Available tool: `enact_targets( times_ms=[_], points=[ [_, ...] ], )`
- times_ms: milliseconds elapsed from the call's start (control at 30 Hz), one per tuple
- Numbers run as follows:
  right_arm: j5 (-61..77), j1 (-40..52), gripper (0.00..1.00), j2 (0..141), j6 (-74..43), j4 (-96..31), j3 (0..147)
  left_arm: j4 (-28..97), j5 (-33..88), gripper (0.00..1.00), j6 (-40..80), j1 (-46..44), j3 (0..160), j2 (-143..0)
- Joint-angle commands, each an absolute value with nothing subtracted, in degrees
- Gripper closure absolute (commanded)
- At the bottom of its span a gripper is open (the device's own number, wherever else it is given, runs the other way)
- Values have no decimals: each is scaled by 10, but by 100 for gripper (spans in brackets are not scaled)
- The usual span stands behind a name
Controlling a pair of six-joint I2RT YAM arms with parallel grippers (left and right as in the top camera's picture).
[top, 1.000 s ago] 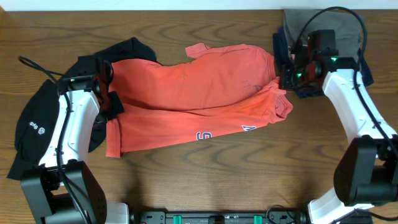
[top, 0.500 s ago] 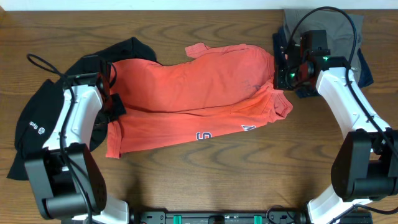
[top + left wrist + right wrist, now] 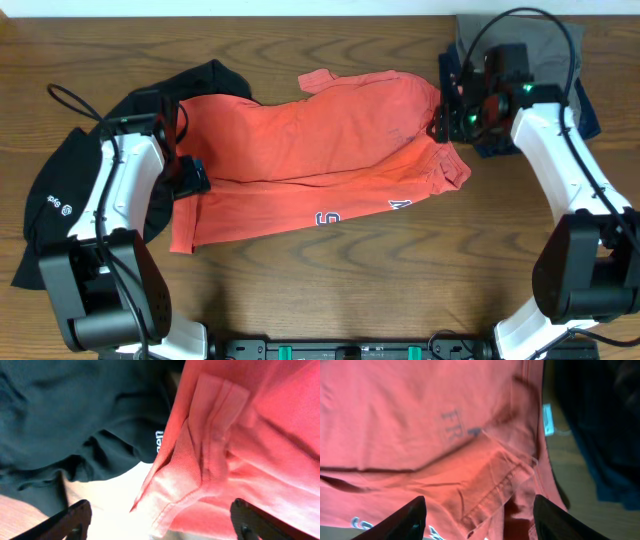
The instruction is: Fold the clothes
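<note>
While the orange shirt [image 3: 310,160] lies doubled over mid-table, the left gripper [image 3: 160,517] at nine o'clock and the right gripper [image 3: 480,515] at two o'clock both stand spread, empty.

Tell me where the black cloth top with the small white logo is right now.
In the overhead view, the black top lies at the left, partly hidden by the left arm, its edge under the orange-red T-shirt.

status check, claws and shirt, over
Left claw open, right claw open, nothing held. Orange-red T-shirt lies half folded, lettering showing along the near edge. Black top tucked under its left end.
</note>
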State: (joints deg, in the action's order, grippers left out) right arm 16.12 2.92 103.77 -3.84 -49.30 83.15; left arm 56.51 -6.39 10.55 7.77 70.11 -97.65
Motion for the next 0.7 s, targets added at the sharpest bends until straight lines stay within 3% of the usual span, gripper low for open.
enact_targets(
  times_ms=[0, 200, 433, 667],
  points=[
    [169, 22, 35, 1027, -9, -535, 922, 584, -69, 6, 86, 80, 765, -937],
    [169, 30, 35, 1027, 1, -571, 992, 571, -33, 2, 50, 80, 815, -916],
    [165, 52, 35, 1027, 14, -566, 995, 412, 39, 2, -24, 82, 816, -982],
    [154, 64, 36, 1027, 14, -573, 995, 296, 81, 2, -15, 109, 826, -1090]
  ],
)
